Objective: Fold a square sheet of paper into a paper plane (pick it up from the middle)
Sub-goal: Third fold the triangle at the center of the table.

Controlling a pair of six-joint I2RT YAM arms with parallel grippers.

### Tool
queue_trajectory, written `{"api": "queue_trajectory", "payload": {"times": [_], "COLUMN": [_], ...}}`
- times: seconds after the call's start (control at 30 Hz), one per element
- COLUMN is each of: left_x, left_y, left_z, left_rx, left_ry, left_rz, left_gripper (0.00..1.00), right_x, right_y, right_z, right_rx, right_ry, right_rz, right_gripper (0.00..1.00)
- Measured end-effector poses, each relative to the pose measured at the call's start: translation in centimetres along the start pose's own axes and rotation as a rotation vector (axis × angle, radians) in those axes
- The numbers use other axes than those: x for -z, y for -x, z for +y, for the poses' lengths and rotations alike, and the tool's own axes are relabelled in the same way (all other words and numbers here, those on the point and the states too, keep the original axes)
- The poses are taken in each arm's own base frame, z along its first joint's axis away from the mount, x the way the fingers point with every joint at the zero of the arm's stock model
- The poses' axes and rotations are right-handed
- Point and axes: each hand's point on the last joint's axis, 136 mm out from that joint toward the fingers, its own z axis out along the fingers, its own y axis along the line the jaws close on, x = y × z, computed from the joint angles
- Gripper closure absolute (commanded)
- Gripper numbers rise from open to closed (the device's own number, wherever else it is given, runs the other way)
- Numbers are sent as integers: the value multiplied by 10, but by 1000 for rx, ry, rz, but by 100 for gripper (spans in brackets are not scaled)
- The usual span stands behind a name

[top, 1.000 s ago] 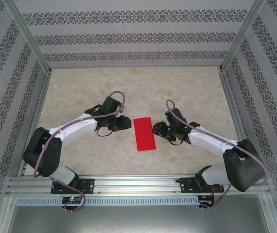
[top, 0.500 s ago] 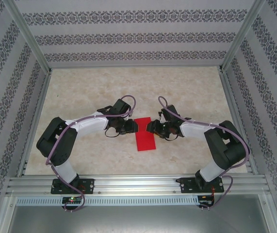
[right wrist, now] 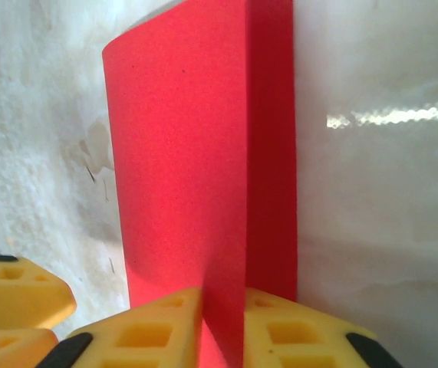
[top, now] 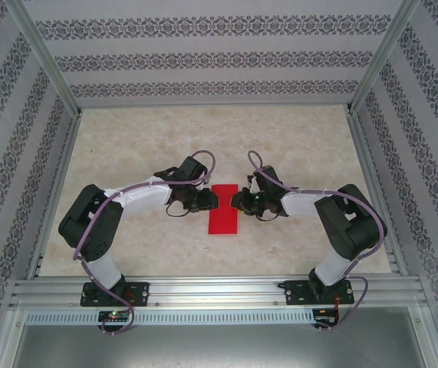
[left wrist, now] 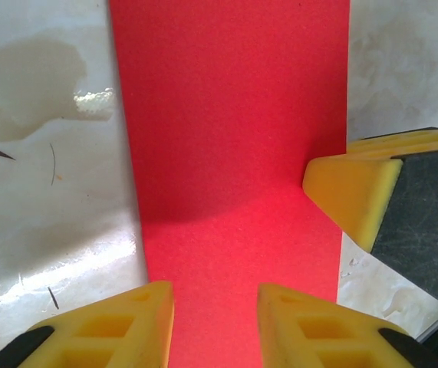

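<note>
The square sheet of paper (top: 223,218) is bright red and lies as a narrow upright strip on the table between both arms. My left gripper (top: 208,201) is at its left edge. In the left wrist view that gripper (left wrist: 215,314) is open, its yellow fingertips (left wrist: 146,322) spread over the flat red paper (left wrist: 234,138) with nothing between them. My right gripper (top: 238,201) is at the strip's right edge. In the right wrist view it (right wrist: 224,314) is closing on a raised layer of the paper (right wrist: 180,153), which stands up from the sheet.
The pale marbled tabletop (top: 126,146) is open around the paper. Patterned walls and metal frame posts (top: 46,57) enclose it on three sides. The right gripper's yellow finger (left wrist: 349,192) shows in the left wrist view, close beside the paper's edge.
Both grippers have moved inward to the paper's side edges. The right gripper is closing on the right edge and has lifted a layer; the strip's near end has shifted left.
</note>
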Motion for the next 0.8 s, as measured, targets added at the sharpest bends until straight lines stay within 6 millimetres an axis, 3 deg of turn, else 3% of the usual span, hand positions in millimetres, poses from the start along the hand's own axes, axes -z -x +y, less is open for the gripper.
{"api": "queue_trajectory", "payload": {"times": [0.23,0.4,0.63,0.8], "left_x": [24,38,17,5], "left_y": [-4,-27,-86,-104], "left_z": [-16,-40,-54,-52], "left_rx": [-179,-432,-771,-901], "left_ry": [-33,-16,104,180], "left_rz": [-54,-100,-62,-54], "left_gripper": [53,46,41,39], "right_x": [-6,-9,-9,-9], "right_y": [-7,-9,-10,-10], "right_z": [5,12,11,10], "right_rx": [-60,-81,-104,-108], "right_ry": [16,23,18,13], "right_rz": [-18,-26,-26,-23], "right_gripper": [91,92,92,92]}}
